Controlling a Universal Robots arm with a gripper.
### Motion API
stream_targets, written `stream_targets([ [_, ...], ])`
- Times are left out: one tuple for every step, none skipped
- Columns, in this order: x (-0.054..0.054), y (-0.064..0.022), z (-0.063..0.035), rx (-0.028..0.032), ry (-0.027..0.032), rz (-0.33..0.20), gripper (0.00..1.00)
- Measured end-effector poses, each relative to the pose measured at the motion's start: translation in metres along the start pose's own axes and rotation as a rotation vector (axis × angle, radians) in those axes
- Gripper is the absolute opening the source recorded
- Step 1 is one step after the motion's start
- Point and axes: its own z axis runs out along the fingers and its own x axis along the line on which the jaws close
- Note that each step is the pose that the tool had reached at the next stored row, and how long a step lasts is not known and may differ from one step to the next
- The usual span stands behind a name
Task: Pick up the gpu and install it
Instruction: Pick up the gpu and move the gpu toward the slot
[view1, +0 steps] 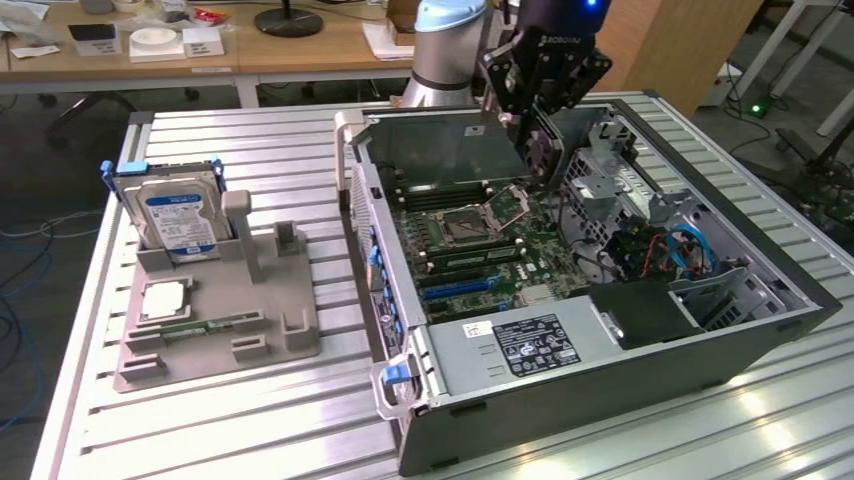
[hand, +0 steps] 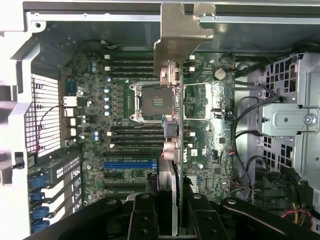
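Hand (view1: 531, 140) low over the open computer case (view1: 747, 330), fingers pressed onto the gpu (view1: 447, 150), pinching it near the middle of its length. Gpu held on edge, long side about level, above the motherboard (view1: 467, 255), near the CPU socket (view1: 470, 228). Touching the board or still clear of it: cannot tell.

In the wrist view, the gpu (hand: 167, 185) seen edge-on, reaching away from the hand (hand: 170, 212) across the motherboard (hand: 100, 100), passing just beside the empty CPU socket (hand: 152, 102). Pale metal bracket (hand: 181, 35) at the far end of the card, close to the case wall. Black fingers (hand: 142, 217) on both sides of the card, tight against it. Long blue slot (hand: 129, 163) on the board, its end just beside the line of the card.

On the worktop (view1: 200, 430), toward the exterior view's left and well apart from the case: a grey holder (view1: 267, 330) carrying a hard drive (view1: 180, 222) upright, blue label facing out, and a narrow green memory stick (view1: 200, 326) lying flat.
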Motion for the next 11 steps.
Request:
stream_targets([
  [-0.002, 0.0000, 0.0001, 0.0000, -0.0001, 0.001, 0.28],
  [-0.003, 0.0001, 0.0002, 0.0000, -0.0001, 0.002, 0.28],
  [-0.005, 0.0001, 0.0004, -0.0001, -0.0001, 0.003, 0.28],
  [-0.006, 0.0002, 0.0004, 0.0000, -0.0001, 0.004, 0.28],
  [-0.008, 0.0003, 0.0005, 0.0000, -0.0001, 0.005, 0.28],
  [-0.010, 0.0003, 0.0007, -0.0001, -0.0001, 0.005, 0.28],
  [-0.011, 0.0003, 0.0008, 0.0000, -0.0001, 0.006, 0.28],
  [-0.013, 0.0004, 0.0009, 0.0000, -0.0001, 0.006, 0.28],
  [-0.015, 0.0005, 0.0009, 0.0001, -0.0001, 0.007, 0.28],
  [-0.016, 0.0005, 0.0011, 0.0000, -0.0001, 0.007, 0.28],
  [-0.018, 0.0005, 0.0012, 0.0000, -0.0001, 0.007, 0.28],
])
